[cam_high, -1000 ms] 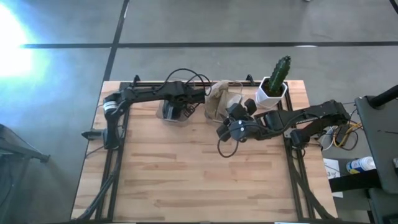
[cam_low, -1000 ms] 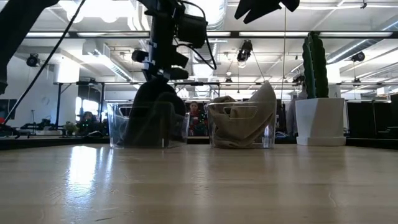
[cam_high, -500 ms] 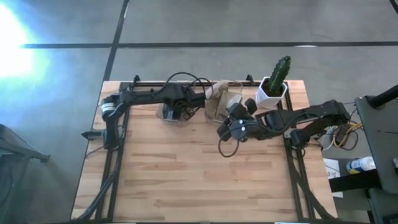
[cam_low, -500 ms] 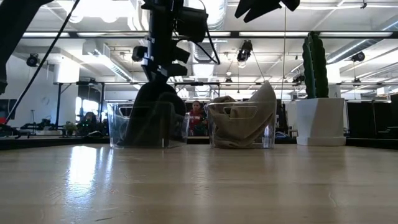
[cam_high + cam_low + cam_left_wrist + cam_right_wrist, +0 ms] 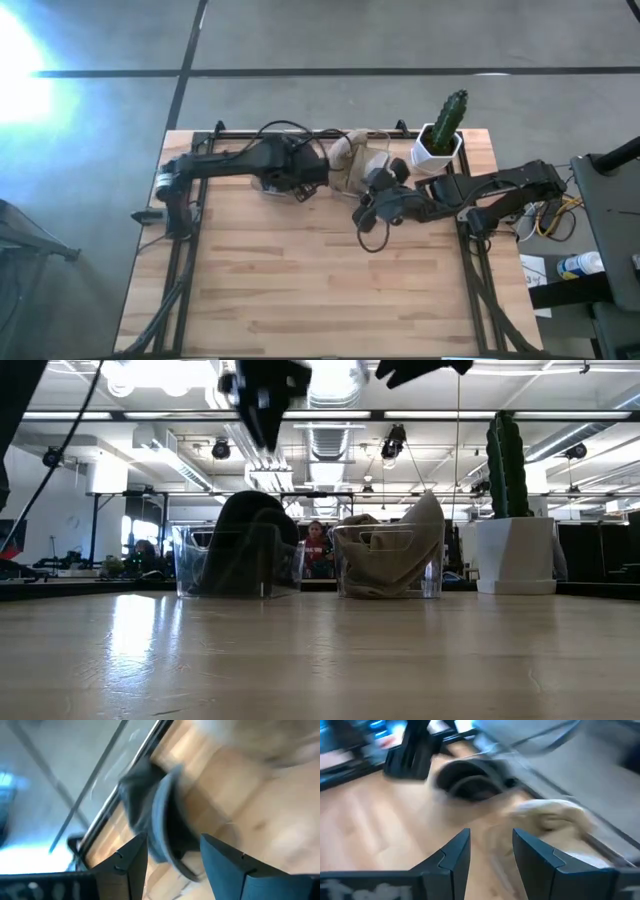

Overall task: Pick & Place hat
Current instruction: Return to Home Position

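Surroundings: a cactus (image 5: 505, 455) in a white pot (image 5: 515, 555) stands at the far right corner of the table (image 5: 300, 290), just beside the right transparent bin (image 5: 345, 540). A person (image 5: 318, 543) shows in the room beyond, between the two bins.

Obstructions: in the high view the left arm (image 5: 230, 160) lies across the left transparent bin (image 5: 195, 565) and covers most of it. The low view cuts both arms off at its upper edge.

Task items: the black cap (image 5: 255, 525) sits in the left bin, its crown above the rim. I cannot tell how many caps lie under it. The brown cap (image 5: 400, 545) fills the right bin, one part peaking above the rim.

Left gripper (image 5: 172, 837): fingers spread, nothing between them, hanging above the left bin and clear of the black cap.

Right gripper (image 5: 490, 832): fingers spread, holding nothing, raised over the table just in front of the right bin. The right arm (image 5: 490, 185) reaches in from the table's right edge.
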Robot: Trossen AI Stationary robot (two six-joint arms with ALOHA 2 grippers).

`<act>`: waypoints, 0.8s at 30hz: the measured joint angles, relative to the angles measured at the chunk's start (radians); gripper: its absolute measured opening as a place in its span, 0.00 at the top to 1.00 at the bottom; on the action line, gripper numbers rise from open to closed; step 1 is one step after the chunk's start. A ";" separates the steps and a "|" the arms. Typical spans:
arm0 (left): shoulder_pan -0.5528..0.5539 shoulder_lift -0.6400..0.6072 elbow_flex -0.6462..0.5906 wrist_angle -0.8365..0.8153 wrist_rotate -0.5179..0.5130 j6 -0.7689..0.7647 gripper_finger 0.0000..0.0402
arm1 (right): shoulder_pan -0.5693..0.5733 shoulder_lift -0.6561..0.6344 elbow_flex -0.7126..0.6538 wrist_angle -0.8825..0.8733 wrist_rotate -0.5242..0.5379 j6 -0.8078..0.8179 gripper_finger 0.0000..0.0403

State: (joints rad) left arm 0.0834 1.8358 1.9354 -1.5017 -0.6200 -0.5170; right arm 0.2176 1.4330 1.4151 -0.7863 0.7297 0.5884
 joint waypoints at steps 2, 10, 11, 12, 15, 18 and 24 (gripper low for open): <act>-0.051 -0.032 0.034 0.038 -0.001 0.071 0.57 | 0.000 -0.008 0.000 0.038 -0.129 -0.083 0.65; -0.195 -0.210 -0.041 0.519 0.461 0.270 0.57 | -0.094 -0.106 -0.088 0.287 -0.774 -0.237 0.65; -0.199 -0.235 -0.074 0.586 0.539 0.273 0.57 | -0.109 -0.123 -0.111 0.311 -0.812 -0.237 0.65; -0.203 -0.261 -0.111 0.645 0.599 0.273 0.57 | -0.121 -0.144 -0.134 0.336 -0.833 -0.236 0.65; -0.212 -0.350 -0.242 0.791 0.666 0.249 0.57 | -0.138 -0.219 -0.210 0.376 -0.824 -0.243 0.65; -0.217 -0.456 -0.397 0.897 0.637 0.187 0.57 | -0.142 -0.313 -0.293 0.377 -0.756 -0.247 0.65; -0.215 -0.675 -0.725 1.038 0.599 -0.044 0.57 | -0.143 -0.551 -0.469 0.355 -0.598 -0.168 0.65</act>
State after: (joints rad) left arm -0.1318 1.1613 1.2107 -0.4635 -0.0210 -0.5611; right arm 0.0750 0.8825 0.9457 -0.4316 0.1318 0.4205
